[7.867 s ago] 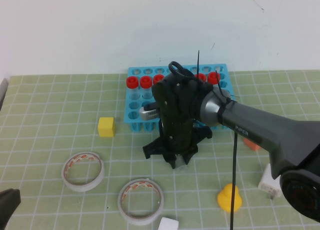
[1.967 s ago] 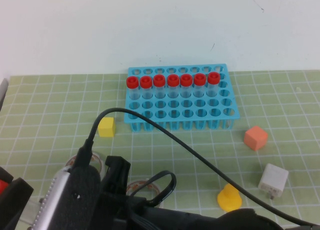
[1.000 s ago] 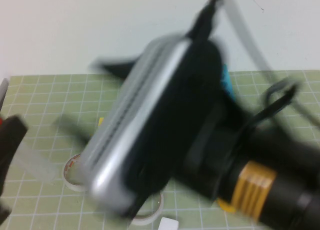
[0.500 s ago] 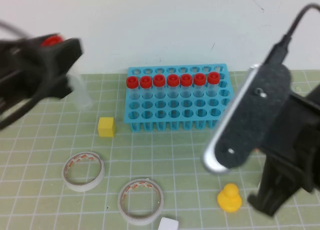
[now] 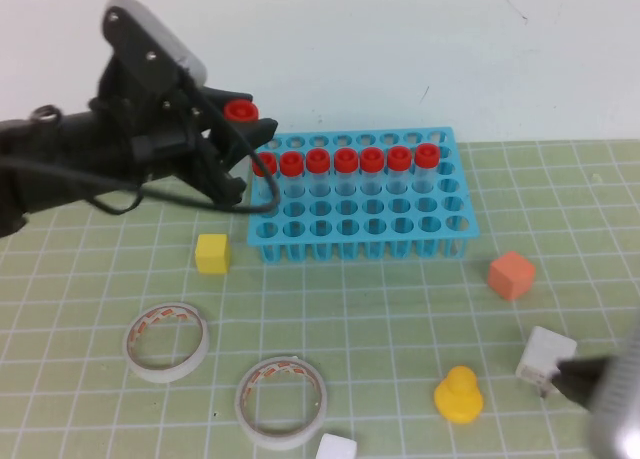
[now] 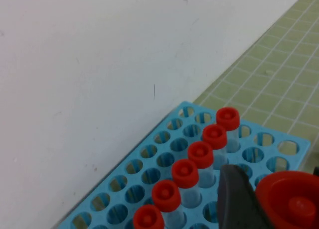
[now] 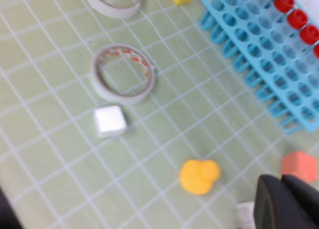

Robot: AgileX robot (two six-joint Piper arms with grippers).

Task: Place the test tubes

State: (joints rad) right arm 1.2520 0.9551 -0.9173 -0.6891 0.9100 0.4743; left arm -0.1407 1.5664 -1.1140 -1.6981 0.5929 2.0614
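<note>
The blue rack point(image 5: 400, 211) sits upper middle in the high view, its long side running left to right, with the white wall close behind it. Seven red-capped racked tubes point(image 5: 345, 171) stand upright in its second row from the back, filling that row from the left end. The hole at the right end of the row is open, and so are the other rows.

The left gripper point(image 5: 246, 157) reaches in from the left edge of the frame and is clamped on a tube point(image 5: 239, 110) over the rack's upper-left corner, just beside the first racked tube. Its red cap is uppermost. The fingers hide most of the clear body, so its exact tilt cannot be told.

The right gripper point(image 5: 574, 371) is at the lower right edge, fingers closed on nothing, touching or just over a white block point(image 5: 543, 357).

A yellow cube point(image 5: 212, 252) lies just left of the rack's front-left corner. An orange cube point(image 5: 512, 275) lies near the right corner. Two tape rolls point(image 5: 166, 341) lie lower left, a white cube point(image 5: 336, 447) at the bottom edge and a yellow toy point(image 5: 459, 394) lower right. Bare mat point(image 5: 380, 309) runs between the rack's front edge and these.
</note>
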